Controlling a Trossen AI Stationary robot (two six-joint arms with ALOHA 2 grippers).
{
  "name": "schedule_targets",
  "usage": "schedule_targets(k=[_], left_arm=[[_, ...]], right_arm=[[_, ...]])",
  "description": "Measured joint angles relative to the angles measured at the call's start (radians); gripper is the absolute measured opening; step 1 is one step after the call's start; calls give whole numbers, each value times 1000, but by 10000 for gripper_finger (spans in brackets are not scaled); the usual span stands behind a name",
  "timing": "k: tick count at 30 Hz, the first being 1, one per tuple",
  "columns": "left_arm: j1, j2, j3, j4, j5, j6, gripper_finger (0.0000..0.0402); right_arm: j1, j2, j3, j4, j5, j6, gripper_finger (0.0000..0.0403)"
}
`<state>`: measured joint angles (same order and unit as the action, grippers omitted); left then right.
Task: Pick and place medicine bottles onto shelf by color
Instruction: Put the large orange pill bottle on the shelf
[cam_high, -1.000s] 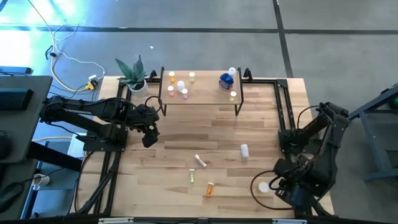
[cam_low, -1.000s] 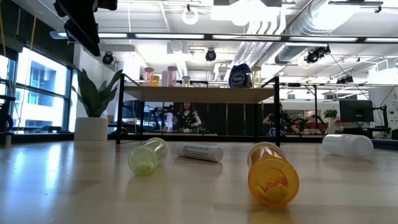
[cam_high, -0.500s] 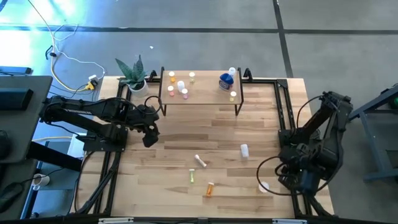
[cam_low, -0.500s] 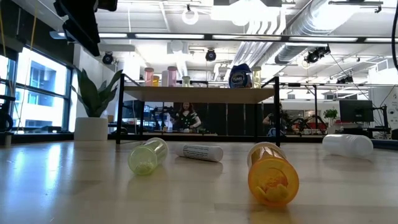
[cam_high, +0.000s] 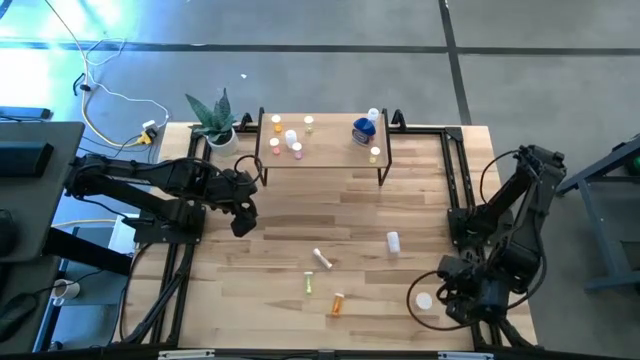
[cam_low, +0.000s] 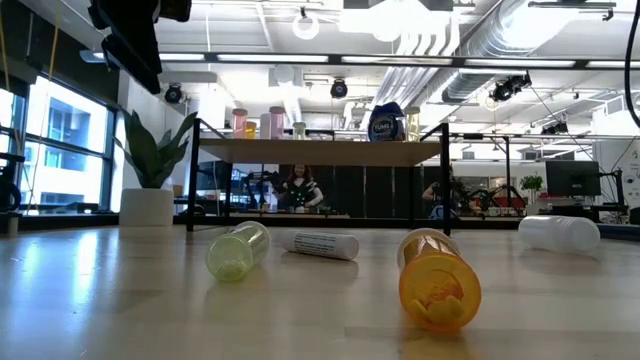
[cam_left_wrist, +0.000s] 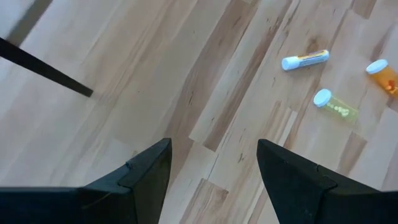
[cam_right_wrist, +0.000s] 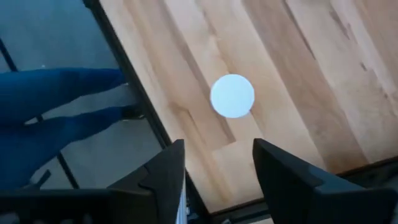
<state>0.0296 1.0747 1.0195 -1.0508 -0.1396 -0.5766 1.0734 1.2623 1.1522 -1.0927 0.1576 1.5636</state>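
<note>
Right gripper (cam_right_wrist: 214, 165) open, empty, above white bottle (cam_right_wrist: 232, 96); left gripper (cam_left_wrist: 211, 168) open, empty.

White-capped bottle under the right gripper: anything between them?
Nothing visible. In the right wrist view the white-capped bottle stands upright on bare table, seen cap-on just ahead of the open right gripper. No other bottle is nearby; the nearest is the white bottle lying farther up the table.

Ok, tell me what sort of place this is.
Probably a robotics lab in an open-plan industrial workspace: exposed ceiling ducts, desks with monitors behind the wooden table, and a person seated in the background.
</note>
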Motion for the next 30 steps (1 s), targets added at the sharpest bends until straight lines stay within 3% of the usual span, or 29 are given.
schedule_targets(k=[9, 17, 30], left_arm=[[0, 43, 0, -6, 46, -15, 227], [0, 45, 0, -4, 58, -15, 227], [0, 45, 0, -3, 58, -15, 227]], right_arm=[[-28, 112, 0, -2, 25, 58, 242], [-83, 246, 0, 54, -60, 71, 243], [-156, 350, 0, 67, -101, 102, 243]])
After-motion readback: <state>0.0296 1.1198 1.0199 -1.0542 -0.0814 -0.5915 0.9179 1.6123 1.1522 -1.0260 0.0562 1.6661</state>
